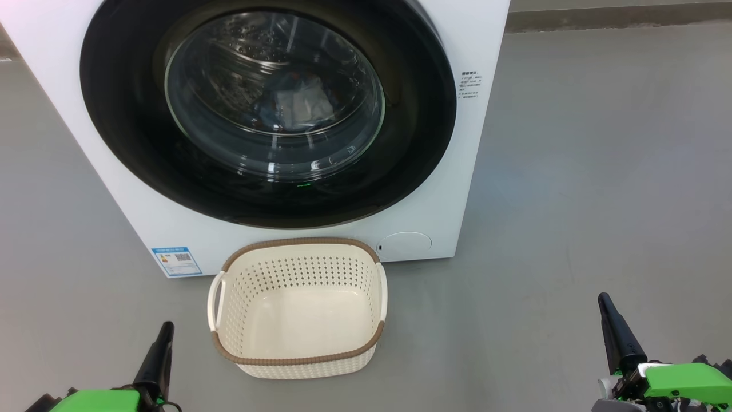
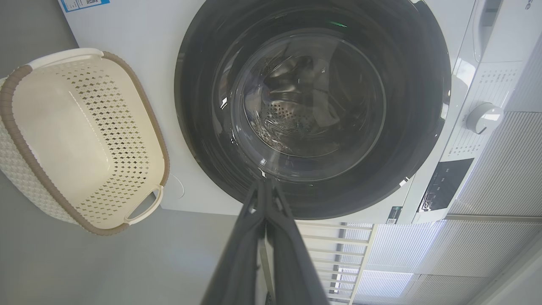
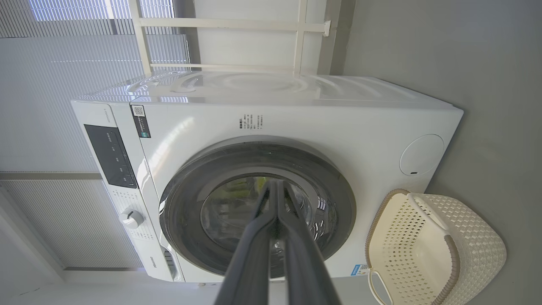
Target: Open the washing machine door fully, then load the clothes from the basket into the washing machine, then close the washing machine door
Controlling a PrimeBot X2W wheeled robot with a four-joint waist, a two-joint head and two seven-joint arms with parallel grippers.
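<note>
- I see the washing machine (image 1: 480, 171), a white front-loader, facing me square on.
- The washing machine door (image 1: 126, 114), a glossy black rim around bulging clear glass, sits shut against the front.
- Through the glass I make out the clothes (image 1: 297, 103), pale blue and white, lying inside.
- The basket (image 1: 297, 244), cream and perforated with a brown rim, stands upright just before the machine, its bottom bare.

The washing machine (image 1: 492, 86) is seen on a grey floor (image 1: 600, 171), with its door (image 1: 114, 114) closed flat against the white front. Through the glass, something pale and bluish is dimly made out in the drum, probably the clothes (image 1: 297, 103). The basket (image 1: 297, 243) is set just before the machine, its bare cream bottom exposed. The left gripper (image 1: 166, 329) and right gripper (image 1: 604, 302) are held low at either side, fingers pressed together, apart from the basket.
</note>
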